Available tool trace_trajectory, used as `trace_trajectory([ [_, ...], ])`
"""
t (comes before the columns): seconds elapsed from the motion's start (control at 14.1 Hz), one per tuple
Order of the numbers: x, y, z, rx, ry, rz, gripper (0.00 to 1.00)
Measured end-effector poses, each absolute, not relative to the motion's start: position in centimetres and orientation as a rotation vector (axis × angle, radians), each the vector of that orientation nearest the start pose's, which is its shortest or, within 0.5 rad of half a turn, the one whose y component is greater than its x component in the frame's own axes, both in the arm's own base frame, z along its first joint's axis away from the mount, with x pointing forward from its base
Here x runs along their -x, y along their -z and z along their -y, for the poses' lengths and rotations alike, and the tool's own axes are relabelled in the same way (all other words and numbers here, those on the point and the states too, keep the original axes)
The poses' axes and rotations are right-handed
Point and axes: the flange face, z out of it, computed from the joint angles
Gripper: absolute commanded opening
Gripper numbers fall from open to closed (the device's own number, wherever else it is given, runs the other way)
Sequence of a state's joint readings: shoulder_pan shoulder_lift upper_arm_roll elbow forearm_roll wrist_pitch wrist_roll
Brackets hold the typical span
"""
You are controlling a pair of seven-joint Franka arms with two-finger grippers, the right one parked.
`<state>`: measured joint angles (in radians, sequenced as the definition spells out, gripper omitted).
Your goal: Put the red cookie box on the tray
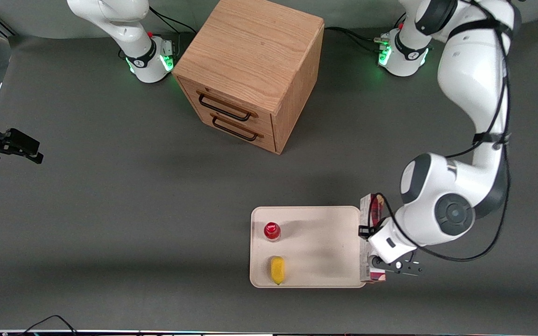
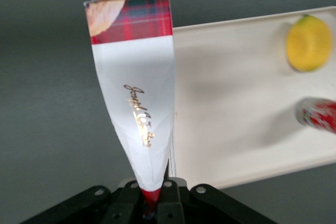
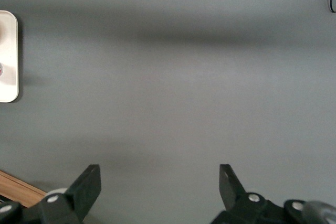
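Even overhead light, soft shadows on tray (image 1: 325, 261); wrist view blurred at edges.

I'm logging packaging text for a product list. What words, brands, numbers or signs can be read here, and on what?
Red cookie box, held in the gripper at the tray's edge: gold cursive script on its white patch, too stylised to read.
Small red-capped bottle on the tray: label blurred, unreadable.
Nothing else carries text.

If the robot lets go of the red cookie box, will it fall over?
Probably. The red cookie box is long and slim, so it likely tips easily. The hand pinches it above the tray edge. It looks like stiff cardboard, so it shouldn't bend.
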<state>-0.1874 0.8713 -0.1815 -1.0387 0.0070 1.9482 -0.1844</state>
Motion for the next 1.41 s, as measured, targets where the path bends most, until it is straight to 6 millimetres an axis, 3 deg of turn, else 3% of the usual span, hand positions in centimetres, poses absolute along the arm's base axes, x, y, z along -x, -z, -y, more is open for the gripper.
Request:
trace_trajectory([
  [0.28, -74.1, -25.4, 24.8, 3.247, 0.003, -0.042, 0.0],
  [0.49, -74.1, -23.6, 25.0, 3.223, -0.007, 0.064, 0.0],
  [0.57, -74.1, -23.5, 25.0, 3.217, 0.011, 0.078, 0.1],
  [0.64, -74.2, -23.4, 25.0, 3.211, 0.029, 0.078, 0.99],
  [0.78, -74.4, -23.7, 25.0, 3.201, 0.057, 0.07, 1.0],
  [0.99, -75.0, -26.2, 24.9, 3.207, 0.122, 0.041, 1.0],
  [1.27, -74.3, -31.7, 25.1, 3.232, 0.227, 0.039, 1.0],
  [1.41, -73.6, -35.5, 22.9, 3.23, 0.262, 0.071, 1.0],
])
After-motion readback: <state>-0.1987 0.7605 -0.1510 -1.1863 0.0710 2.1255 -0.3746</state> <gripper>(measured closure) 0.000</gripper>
